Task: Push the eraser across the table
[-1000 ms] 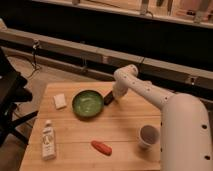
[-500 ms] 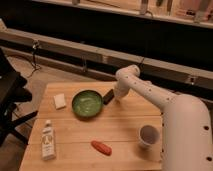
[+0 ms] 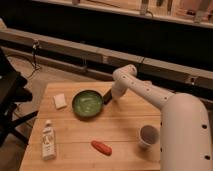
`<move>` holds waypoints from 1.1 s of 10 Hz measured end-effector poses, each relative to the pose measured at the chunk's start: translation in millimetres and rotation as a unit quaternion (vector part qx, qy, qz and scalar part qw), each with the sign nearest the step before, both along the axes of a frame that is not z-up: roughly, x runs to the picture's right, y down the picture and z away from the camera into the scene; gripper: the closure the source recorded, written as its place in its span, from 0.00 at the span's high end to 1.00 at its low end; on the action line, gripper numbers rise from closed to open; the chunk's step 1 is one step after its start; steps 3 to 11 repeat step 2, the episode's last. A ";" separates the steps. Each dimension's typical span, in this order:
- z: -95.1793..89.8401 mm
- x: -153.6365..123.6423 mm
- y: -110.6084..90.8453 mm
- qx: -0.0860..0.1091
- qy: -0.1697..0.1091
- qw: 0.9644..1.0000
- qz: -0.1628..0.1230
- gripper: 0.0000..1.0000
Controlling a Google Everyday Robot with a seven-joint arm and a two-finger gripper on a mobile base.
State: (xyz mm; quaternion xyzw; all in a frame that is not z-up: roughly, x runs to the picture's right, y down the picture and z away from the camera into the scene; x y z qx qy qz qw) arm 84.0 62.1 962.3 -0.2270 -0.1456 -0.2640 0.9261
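Observation:
The eraser (image 3: 107, 96) is a small black block on the light wooden table (image 3: 122, 127), just right of the green bowl (image 3: 87, 104). My white arm reaches in from the right, and my gripper (image 3: 114, 95) hangs at its end, right next to the eraser on its right side. The eraser lies between the gripper and the bowl's rim; I cannot tell whether it touches either.
A white rectangular block (image 3: 60, 100) lies left of the bowl. A white bottle (image 3: 48, 141) lies at the front left. A red-orange object (image 3: 101, 147) lies at the front middle. A white cup (image 3: 148, 136) stands at the front right. A dark chair (image 3: 10, 95) is left of the table.
The arm and gripper have barely moved. The eraser stays beside the bowl.

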 end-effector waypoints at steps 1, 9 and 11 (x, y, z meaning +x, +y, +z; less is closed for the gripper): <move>-0.8 0.4 0.3 0.001 -0.001 1.000 -0.001 0.00; -1.3 -3.2 0.0 0.002 -0.002 1.000 -0.003 0.00; -1.3 -3.2 0.0 0.002 -0.002 1.000 -0.003 0.00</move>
